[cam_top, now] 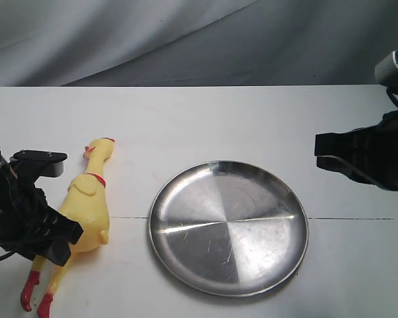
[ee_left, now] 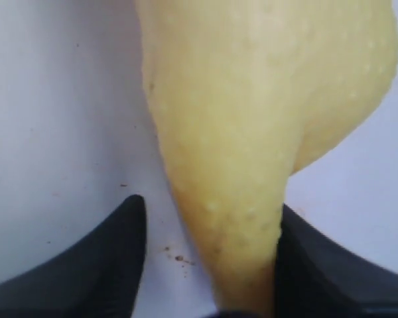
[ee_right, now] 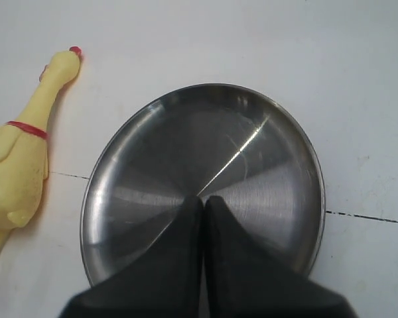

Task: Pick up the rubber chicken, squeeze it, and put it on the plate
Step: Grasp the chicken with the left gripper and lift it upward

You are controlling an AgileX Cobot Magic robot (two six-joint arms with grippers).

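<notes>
Black and low at the near left, the left end effector [cam_top: 56, 222] straddles the rubber chicken [cam_top: 86, 202]. The toy lies flat on the white bench [cam_top: 219, 119], yellow with a red comb, collar and feet, just left of the shiny plate [cam_top: 229, 228] and apart from it. The right end effector [cam_top: 325, 152] hangs at the right.

Left wrist view: the pimpled yellow body [ee_left: 252, 132] sits between spread fingers [ee_left: 113, 258], one touching it, the other apart.

Right wrist view: the right end effector [ee_right: 202, 199] is pressed together above the plate [ee_right: 186, 146], with the chicken [ee_right: 16, 165] beside the rim.
</notes>
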